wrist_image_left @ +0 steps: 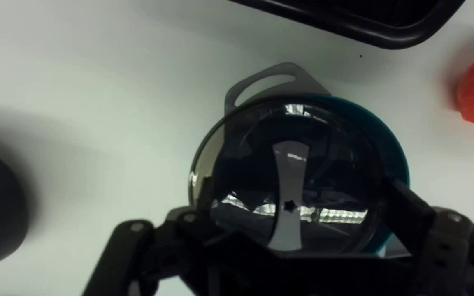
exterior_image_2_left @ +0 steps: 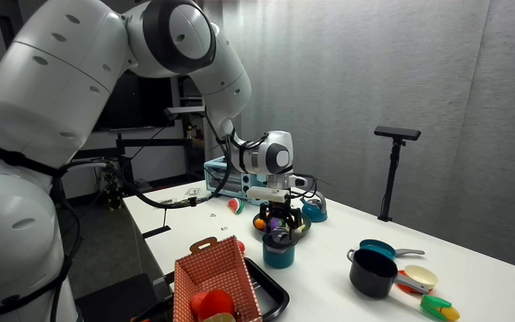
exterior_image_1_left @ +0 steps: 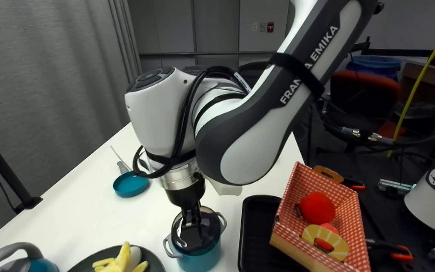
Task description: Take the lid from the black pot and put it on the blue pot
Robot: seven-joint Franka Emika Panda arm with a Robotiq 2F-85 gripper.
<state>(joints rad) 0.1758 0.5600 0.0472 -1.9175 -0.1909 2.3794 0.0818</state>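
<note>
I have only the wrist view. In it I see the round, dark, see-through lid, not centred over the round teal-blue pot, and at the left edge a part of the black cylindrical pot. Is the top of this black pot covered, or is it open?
Observer: It is open. An exterior view looks down into the black cylindrical pot, and nothing covers its top.
Operator: Thank you. What stands past the black rectangular tray, outside the top edge of my picture?
Observer: In both exterior views, a rectangular, red-and-white checked basket is there; whether it touches the tray, I cannot tell.
</note>
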